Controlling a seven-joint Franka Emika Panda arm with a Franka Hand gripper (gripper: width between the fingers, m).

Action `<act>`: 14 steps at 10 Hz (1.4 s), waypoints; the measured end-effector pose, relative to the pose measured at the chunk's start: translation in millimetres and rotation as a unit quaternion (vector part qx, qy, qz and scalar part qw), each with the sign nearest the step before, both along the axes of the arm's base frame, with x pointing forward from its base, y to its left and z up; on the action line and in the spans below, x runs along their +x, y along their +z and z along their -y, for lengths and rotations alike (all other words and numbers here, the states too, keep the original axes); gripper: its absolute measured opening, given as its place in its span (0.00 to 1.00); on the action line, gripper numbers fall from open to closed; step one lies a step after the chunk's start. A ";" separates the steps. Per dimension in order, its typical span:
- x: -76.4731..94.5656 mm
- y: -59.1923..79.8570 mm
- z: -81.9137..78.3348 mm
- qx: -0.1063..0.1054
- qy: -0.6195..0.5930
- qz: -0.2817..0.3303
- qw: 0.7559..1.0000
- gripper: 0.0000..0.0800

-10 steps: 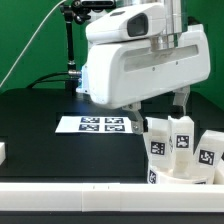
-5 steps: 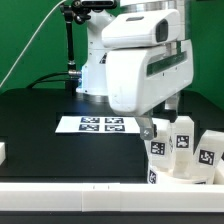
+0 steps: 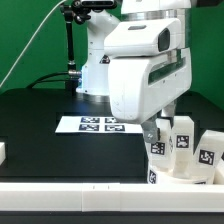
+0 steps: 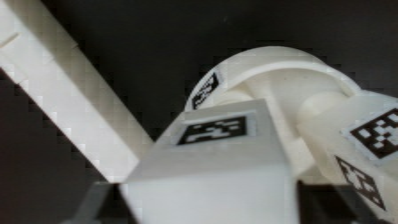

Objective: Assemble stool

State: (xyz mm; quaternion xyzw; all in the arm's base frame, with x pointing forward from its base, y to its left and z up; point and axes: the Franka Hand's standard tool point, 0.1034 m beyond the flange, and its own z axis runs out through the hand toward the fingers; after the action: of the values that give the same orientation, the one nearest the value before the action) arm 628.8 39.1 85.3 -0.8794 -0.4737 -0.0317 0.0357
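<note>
Down at the exterior view's lower right sits the stool (image 3: 180,160), smooth white plastic throughout: short blocky legs (image 3: 181,135) standing upright on a low rounded seat (image 3: 172,177), each leg face carrying a crisp black-and-white square tag. The tabletop (image 3: 40,130) is matte black, and the thin flat marker board (image 3: 98,124) lies on it just to the left of the stool in that view. A long white border rail (image 3: 70,192) runs along the near edge. The bulky, glossy white arm (image 3: 140,70) leans over the stool, wrist pointing down, with the end effector (image 3: 160,122) dropped among the upright legs. Up close, the wrist view fills with a blocky leg (image 4: 267,90) and its tags. Whether the end effector's jaws have clamped a leg or stand apart cannot be told.
</note>
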 end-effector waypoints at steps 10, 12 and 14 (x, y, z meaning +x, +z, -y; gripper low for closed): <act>-0.5 -1.5 1.8 0.010 -0.254 -0.024 0.967 0.42; -0.3 -2.0 2.1 0.018 -0.350 -0.027 0.936 0.42; -0.4 -2.4 2.7 0.034 -0.462 -0.032 0.886 0.42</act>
State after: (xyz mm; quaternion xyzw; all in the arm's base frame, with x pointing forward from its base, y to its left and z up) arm 628.3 36.4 83.0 -0.9975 -0.0107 -0.0328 0.0616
